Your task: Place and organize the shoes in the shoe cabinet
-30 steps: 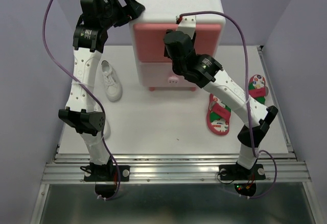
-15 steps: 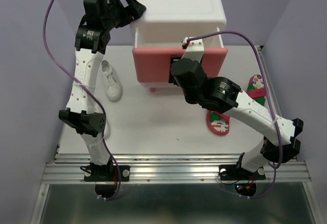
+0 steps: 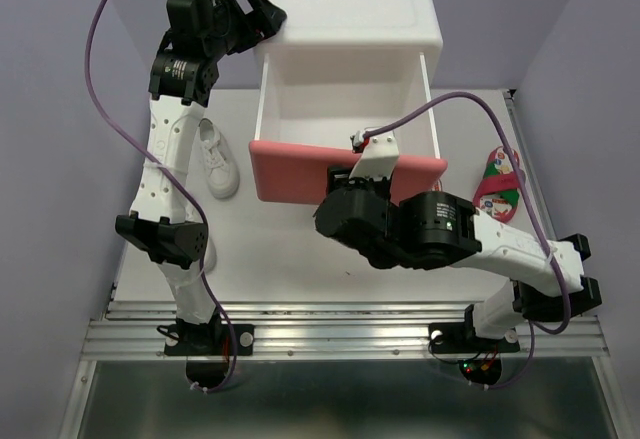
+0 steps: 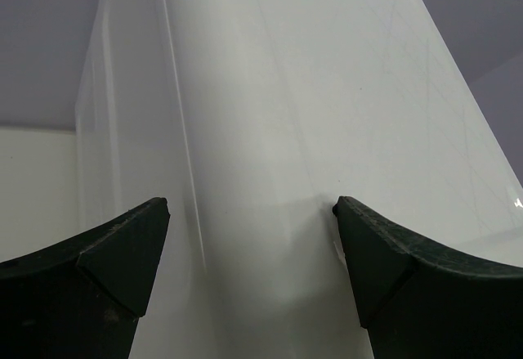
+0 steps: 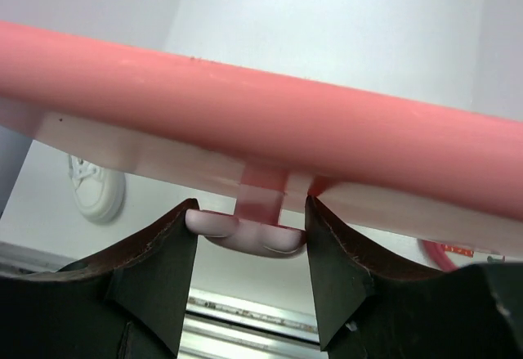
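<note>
The white shoe cabinet (image 3: 345, 4) stands at the back centre. Its darker pink drawer front (image 3: 295, 171) is pulled far out, showing the white inside of the drawer (image 3: 340, 94). My right gripper (image 3: 352, 181) is shut on the drawer's pale knob (image 5: 245, 235), one finger on each side of it (image 5: 249, 208). My left gripper (image 3: 262, 9) is open, its fingers spread against the cabinet's upper left corner (image 4: 250, 205). One white sneaker (image 3: 217, 159) lies left of the cabinet and shows in the right wrist view (image 5: 96, 187). One red flip-flop (image 3: 497, 174) shows at the right, partly behind my right arm.
The paler lower drawer is hidden under the open one. The second flip-flop is hidden beneath my right arm. A white shape (image 3: 207, 249) by the left arm's elbow may be the other sneaker. A metal rail (image 3: 340, 324) runs along the table's near edge.
My right gripper has pulled the darker pink drawer well out toward the near edge, holding the knob. My right arm now covers one flip-flop. My left gripper has stayed at the cabinet's corner.
</note>
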